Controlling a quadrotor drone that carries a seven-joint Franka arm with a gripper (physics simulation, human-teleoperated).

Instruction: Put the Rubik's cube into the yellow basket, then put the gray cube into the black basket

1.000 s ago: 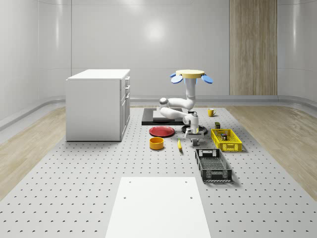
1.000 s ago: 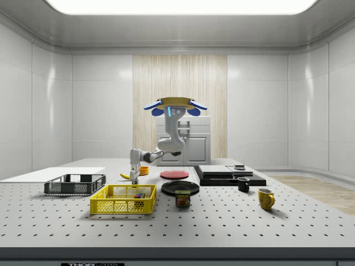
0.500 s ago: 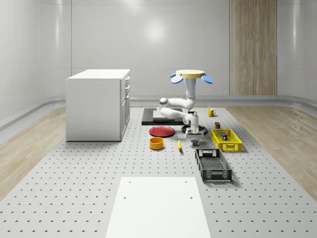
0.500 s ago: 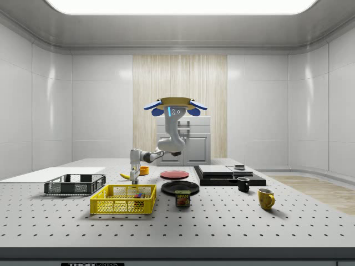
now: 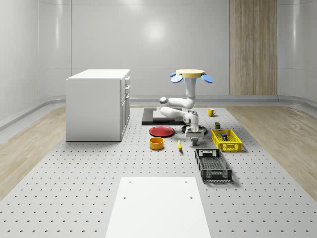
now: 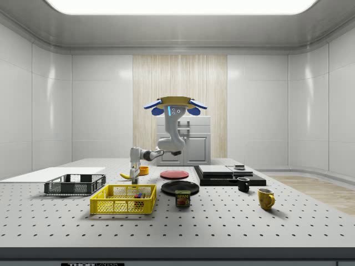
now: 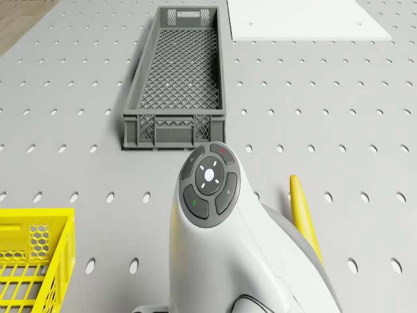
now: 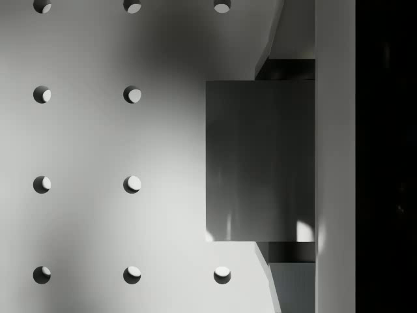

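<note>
The drone (image 5: 192,75) hovers over the table near the red plate, its arm bent down toward the table. The gripper (image 5: 194,141) hangs just above the table between the banana and the yellow basket (image 5: 226,140). In the wrist view the gripper (image 8: 287,160) is shut on the gray cube (image 8: 257,160), a dark finger (image 8: 287,68) pressing on each of two opposite faces, and the cube's shadow lies on the perforated table below. The Rubik's cube (image 6: 138,195) lies inside the yellow basket (image 6: 123,199). The black basket (image 5: 213,165) stands nearer the camera than the gripper, and its mesh floor (image 7: 176,72) holds nothing.
A banana (image 5: 179,145) lies beside the gripper, with an orange bowl (image 5: 156,143) and a red plate (image 5: 162,131) further to the whole-scene view's left. A white cabinet (image 5: 98,104) stands at the left. A white panel (image 5: 158,206) covers the near table. A can (image 6: 182,198) and mugs (image 6: 265,198) stand to the side view's right.
The arm has risen a little and the gripper has come slightly up off the table with the gray cube. The drone has stayed in place.
</note>
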